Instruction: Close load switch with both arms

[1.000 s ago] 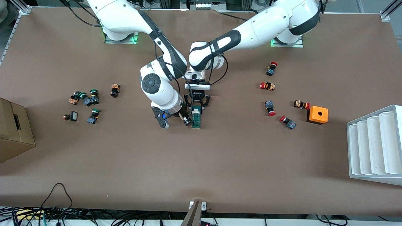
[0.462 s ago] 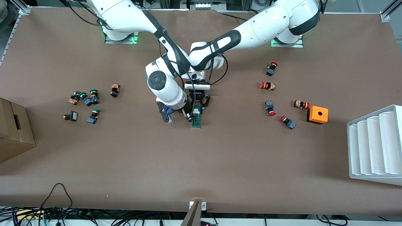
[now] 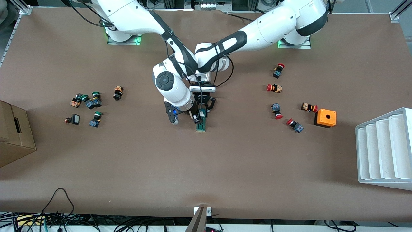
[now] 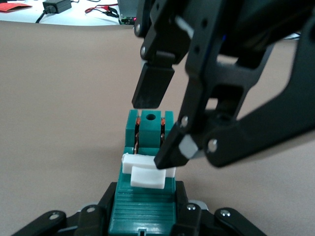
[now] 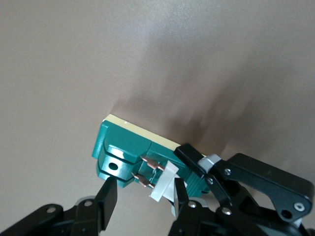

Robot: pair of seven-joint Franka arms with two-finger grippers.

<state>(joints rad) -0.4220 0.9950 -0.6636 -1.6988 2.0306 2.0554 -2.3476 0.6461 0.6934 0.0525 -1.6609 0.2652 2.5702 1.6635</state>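
Note:
The dark-green load switch [image 3: 201,124] lies on the brown table near its middle. My left gripper [image 3: 201,111] is shut on the end of it that is farther from the front camera; the green body sits between its fingers in the left wrist view [image 4: 142,211]. The white tab [image 4: 147,172] stands up from the body beside copper contacts. My right gripper [image 3: 185,120] is open and hangs tilted over the switch. In the right wrist view [image 5: 142,196] one fingertip [image 5: 179,194] is at the white tab [image 5: 165,182] and the other is beside the end with the hole.
Red-capped push buttons [image 3: 276,111], an orange box [image 3: 325,117] and a white rack [image 3: 383,148] lie toward the left arm's end. Green-capped buttons [image 3: 90,103] and a cardboard box [image 3: 14,135] lie toward the right arm's end.
My right arm has swung toward the switch, bringing its open fingers from beside it to over its tab. The left gripper and the switch have not moved.

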